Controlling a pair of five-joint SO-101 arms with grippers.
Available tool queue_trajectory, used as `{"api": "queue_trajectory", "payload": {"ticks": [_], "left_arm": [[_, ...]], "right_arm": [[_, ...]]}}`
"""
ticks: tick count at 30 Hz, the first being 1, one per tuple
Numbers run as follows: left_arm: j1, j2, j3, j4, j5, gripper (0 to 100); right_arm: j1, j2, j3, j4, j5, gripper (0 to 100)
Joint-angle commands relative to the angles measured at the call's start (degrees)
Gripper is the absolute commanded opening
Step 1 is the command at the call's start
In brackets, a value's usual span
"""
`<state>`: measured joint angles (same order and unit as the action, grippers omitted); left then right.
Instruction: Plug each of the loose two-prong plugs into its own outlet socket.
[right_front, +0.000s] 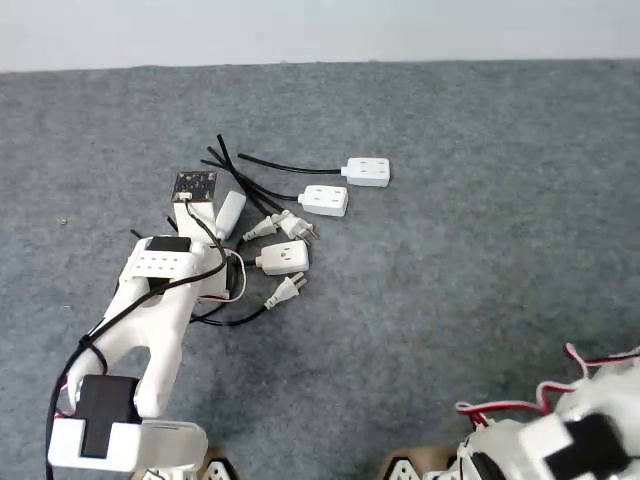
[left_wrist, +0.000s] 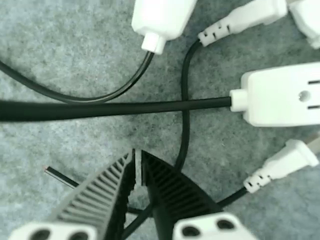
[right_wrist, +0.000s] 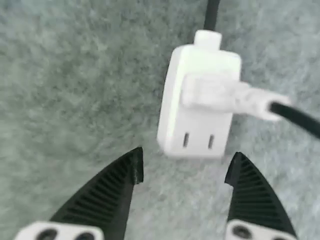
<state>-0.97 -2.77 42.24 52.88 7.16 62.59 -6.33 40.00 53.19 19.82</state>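
**Left jaws pressed together, right jaws spread**

The left arm (right_front: 150, 320) extends from the frame's lower left to the cable tangle (right_front: 225, 170). Its jaws are pressed almost together over a black cable (left_wrist: 184, 125) on the desk (right_front: 480, 250). The right arm's jaws are spread before a socket block (right_wrist: 197, 62) carrying a plug (right_wrist: 220, 97). A loose plug (right_front: 286, 290) lies just below an outlet socket (right_front: 282, 257); a second socket (right_front: 323, 200) and a third socket (right_front: 366, 172) lie higher.
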Motion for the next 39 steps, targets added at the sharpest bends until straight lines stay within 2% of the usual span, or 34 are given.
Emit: {"api": "queue_trajectory", "payload": {"ticks": [1,8,11,15,18,20,26,30,33,39], "left_arm": [[0.53,-0.53,-2.33,-0.79,-1.67,2],[1.05,-0.79,-1.89,-0.88,-2.29,1],[1.05,-2.99,-0.40,-1.14,-5.80,1],[0.79,-6.59,2.07,-1.67,-16.18,1],[2.99,-8.44,4.18,-4.22,-21.19,1],[5.71,-8.53,4.53,-5.98,-21.45,2],[10.81,-8.44,3.65,-15.12,-22.59,4],[10.90,-7.30,3.74,-19.52,-32.26,21],[10.90,-4.13,3.56,-22.51,-34.02,29],[12.22,0.97,-2.77,-16.18,-43.87,29]], "right_arm": [[-2.07,-10.42,-4.13,7.87,-3.60,18.6],[-11.03,-30.46,-3.78,21.49,-7.91,1.0],[-18.95,-37.85,0.44,22.99,-9.76,1.3],[-33.10,-42.77,12.66,15.60,-12.84,1.4],[-39.60,-43.03,22.86,4.79,-12.48,1.8],[-40.92,-43.03,26.55,-0.31,-12.04,1.9],[-44.26,-43.03,28.48,-0.66,-10.02,1.9],[-44.26,-43.03,28.66,-1.01,-9.93,1.9],[-44.26,-43.03,28.66,-1.01,-9.93,1.9],[-44.62,-43.03,28.75,-1.01,-9.93,1.9]]}}
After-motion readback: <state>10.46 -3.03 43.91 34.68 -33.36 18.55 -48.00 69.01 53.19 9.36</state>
